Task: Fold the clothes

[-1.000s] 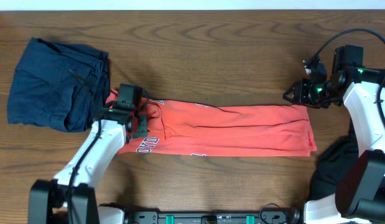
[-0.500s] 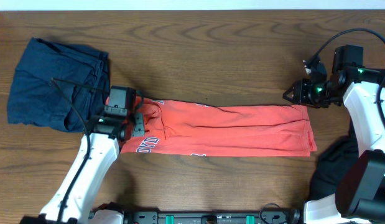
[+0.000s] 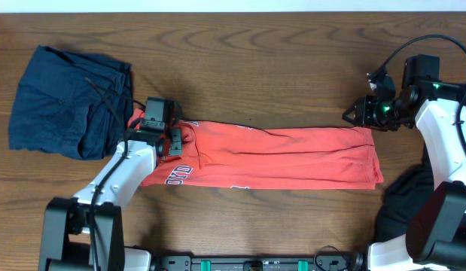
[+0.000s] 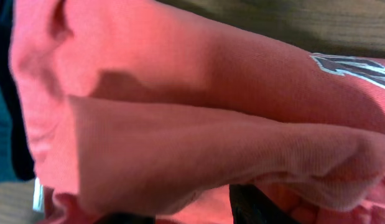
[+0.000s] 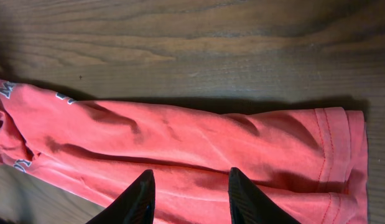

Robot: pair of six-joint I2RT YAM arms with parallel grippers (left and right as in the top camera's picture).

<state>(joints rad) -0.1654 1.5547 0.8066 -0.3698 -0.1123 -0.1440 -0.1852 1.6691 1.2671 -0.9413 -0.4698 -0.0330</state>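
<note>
T-shirt [image 3: 278, 156] lies in a long strip: right gripper [image 5: 191, 180], parted and empty, should pinch the hem squarely; left gripper [image 3: 172, 141] is partly open at the shirt's left end.

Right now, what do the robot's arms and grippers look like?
The left arm and right arm have white links and black joints. The left gripper and right gripper are black; green lights glow by the right one, under a looping black cable.
</note>
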